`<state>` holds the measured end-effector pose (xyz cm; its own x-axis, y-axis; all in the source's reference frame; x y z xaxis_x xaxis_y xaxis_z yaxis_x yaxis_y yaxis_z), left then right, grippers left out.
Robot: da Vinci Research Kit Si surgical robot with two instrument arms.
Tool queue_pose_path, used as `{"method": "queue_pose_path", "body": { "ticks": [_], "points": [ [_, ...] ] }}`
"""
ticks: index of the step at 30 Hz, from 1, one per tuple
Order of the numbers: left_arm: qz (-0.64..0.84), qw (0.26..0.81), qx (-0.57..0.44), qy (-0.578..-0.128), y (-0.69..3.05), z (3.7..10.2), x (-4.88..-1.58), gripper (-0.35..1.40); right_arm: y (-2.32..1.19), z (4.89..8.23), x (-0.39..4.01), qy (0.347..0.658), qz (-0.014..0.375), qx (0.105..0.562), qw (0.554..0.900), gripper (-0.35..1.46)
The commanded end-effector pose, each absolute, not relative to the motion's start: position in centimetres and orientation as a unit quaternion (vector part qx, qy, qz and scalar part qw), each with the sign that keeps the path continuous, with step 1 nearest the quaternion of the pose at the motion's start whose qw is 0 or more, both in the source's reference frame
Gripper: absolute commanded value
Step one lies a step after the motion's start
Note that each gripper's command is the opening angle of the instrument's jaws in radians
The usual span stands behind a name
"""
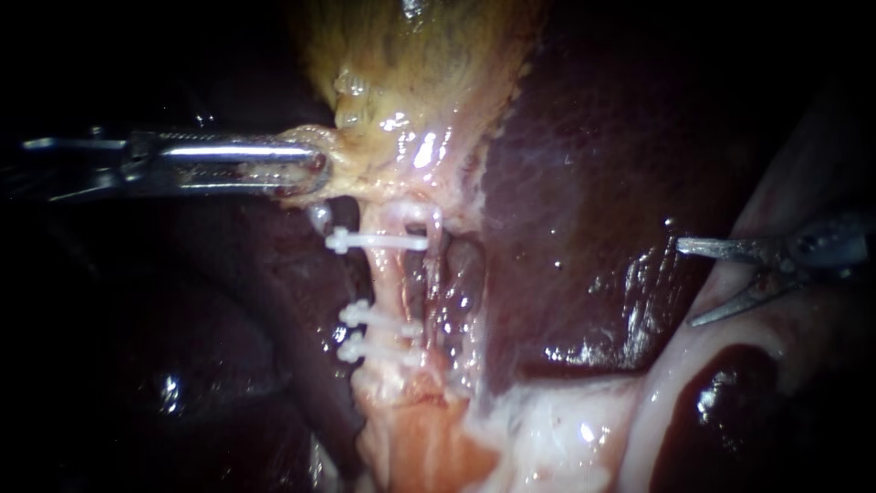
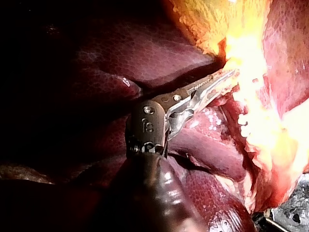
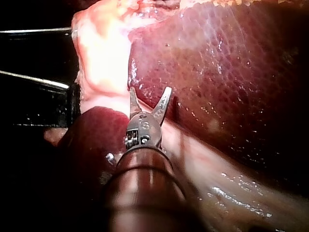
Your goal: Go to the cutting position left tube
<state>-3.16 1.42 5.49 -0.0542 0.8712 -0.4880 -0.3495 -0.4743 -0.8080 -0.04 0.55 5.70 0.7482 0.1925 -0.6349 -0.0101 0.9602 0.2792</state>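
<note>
the right instrument [image 1: 689,283] is holding its end effector wide open, with the two thin grey metal jaws spread in a v and gripping nothing. it is hovering at the edge of the dark red, glossy liver [image 1: 584,183], over a pale whitish band of tissue [image 1: 776,338], well apart from the left tube. the right wrist view is showing the same spread from behind the right instrument [image 3: 150,90], though whether the tips are touching the tissue is hard to tell.

the left instrument [image 1: 315,169] is clamping its long serrated steel end effector on a fold at the lower end of the yellowish, mottled gallbladder [image 1: 411,55]. its shaft is fading into darkness in the endoscope view. the left wrist view is showing the toothed jaw of the left instrument [image 2: 227,79] closely, but glare is washing out the tissue ahead of it.

the pale pink left tube [image 1: 391,281] is running down from the gallbladder, just beside the liver, carrying three white plastic clips [image 1: 379,242] across it. the clips are showing clearly in the endoscope view only.
</note>
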Motion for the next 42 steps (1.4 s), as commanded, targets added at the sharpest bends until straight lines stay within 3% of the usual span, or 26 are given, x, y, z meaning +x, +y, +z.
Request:
{"method": "queue_pose_path", "body": {
  "ticks": [1,14,23,29,35,42],
  "points": [
    [0.681,0.447,-0.522,-0.252,1.45,5.46,-3.12,-0.35,0.55,5.7,-0.04,0.351,0.055,0.13,0.926,1.43],
    [0.666,0.461,-0.531,-0.247,1.73,4.84,-2.59,-0.35,0.56,5.71,-0.05,0.35,0.055,0.13,0.926,1.43],
    [0.666,0.463,-0.532,-0.245,1.72,4.81,-2.53,-0.35,0.58,5.64,0.01,0.357,0.05,0.152,0.92,1.45],
    [0.666,0.463,-0.532,-0.244,1.71,4.82,-2.54,-0.35,0.67,5.37,0.43,0.379,0.049,0.232,0.895,1.45],
    [0.666,0.463,-0.532,-0.244,1.7,4.82,-2.54,-0.35,0.6,5.19,1.03,0.41,0.074,0.271,0.868,1.45],
    [0.666,0.463,-0.532,-0.243,1.69,4.83,-2.56,-0.35,0.56,5.22,1.8,0.436,0.105,0.321,0.834,1.45]
  ]
}}
